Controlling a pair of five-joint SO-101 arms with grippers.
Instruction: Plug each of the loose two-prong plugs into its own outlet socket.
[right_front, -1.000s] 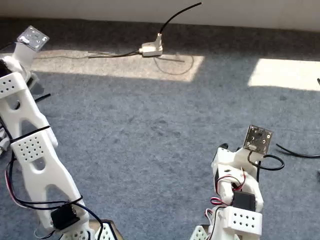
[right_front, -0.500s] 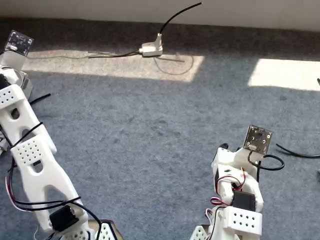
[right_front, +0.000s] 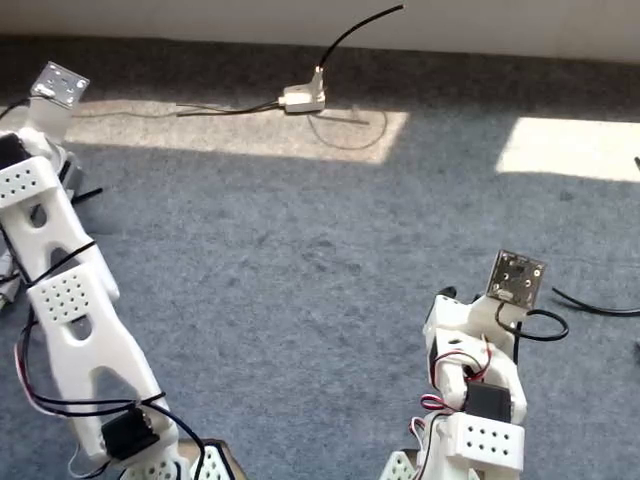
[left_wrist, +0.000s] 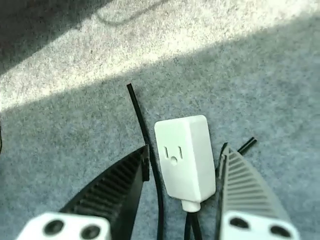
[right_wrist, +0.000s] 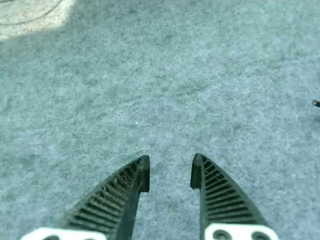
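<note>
A white outlet socket block (left_wrist: 184, 152) lies on the grey carpet, its slotted face up and black cords (left_wrist: 145, 135) running beside and out of it. My left gripper (left_wrist: 184, 150) is open, one finger on each side of the block and not clamped on it. In the high view the left arm (right_front: 60, 290) stands at the left edge. My right gripper (right_wrist: 170, 161) is open over bare carpet, holding nothing; its arm (right_front: 478, 385) is at the lower right. Another white connector block (right_front: 303, 97) with a black cord lies far back.
A black cord (right_front: 590, 305) lies on the carpet right of the right arm, and a cord end (right_wrist: 316, 103) shows in the right wrist view. Sunlit patches (right_front: 560, 148) cross the far carpet. The grey carpet (right_front: 300, 260) between the arms is open floor.
The left arm's wrist swung left half a second ago and has come back right, near where it was a second ago. The right arm has not moved.
</note>
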